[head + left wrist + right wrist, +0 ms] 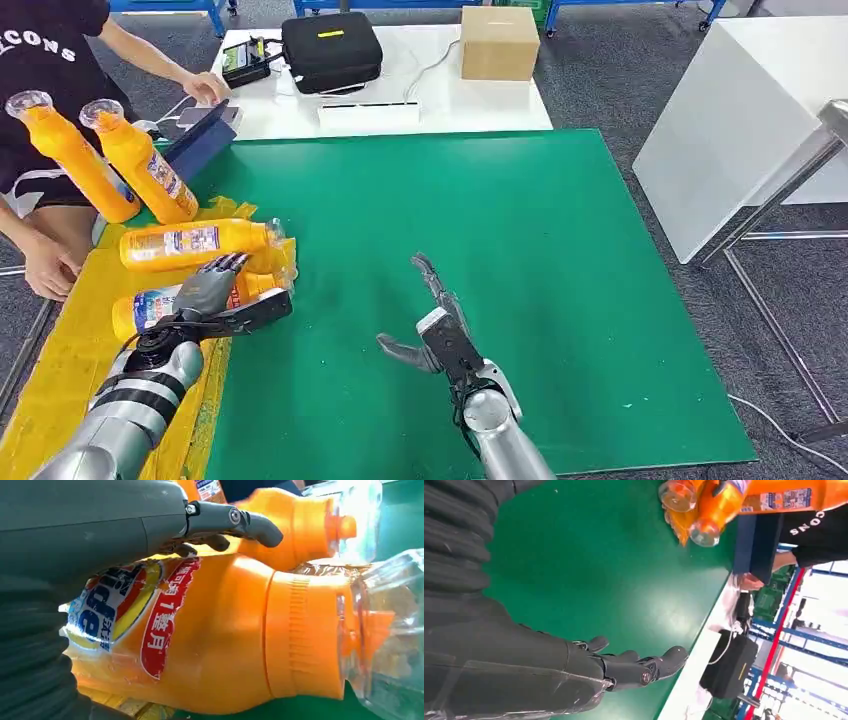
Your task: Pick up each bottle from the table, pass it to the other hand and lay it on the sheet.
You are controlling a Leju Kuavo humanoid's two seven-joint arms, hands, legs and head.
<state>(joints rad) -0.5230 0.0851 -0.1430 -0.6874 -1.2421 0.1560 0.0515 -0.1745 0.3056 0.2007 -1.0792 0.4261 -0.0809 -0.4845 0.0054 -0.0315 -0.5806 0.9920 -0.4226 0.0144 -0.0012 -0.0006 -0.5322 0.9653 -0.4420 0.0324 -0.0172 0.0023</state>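
Left hand (205,290) lies over the nearer lying bottle (150,308), fingers draped across its labelled body and the wrist camera out toward the neck; the left wrist view shows the fingers (235,522) arched over the orange body (210,640), but whether they actually grip it I cannot tell; that bottle rests on the yellow sheet (60,370), which covers the left edge of the green mat (480,280); a second lying bottle (195,243) sits just beyond it on the same sheet, cap toward the mat; two more bottles (135,158) stand at the sheet's far end; right hand (440,330) hovers over the middle of the green mat, well apart from the sheet, fingers spread and straight, holding nothing; a person (45,110) in a dark shirt stands at the sheet's far left side, one hand (45,265) resting by its edge; beyond the green mat a white table (500,100) carries a black case (330,50) and a cardboard box (498,42).
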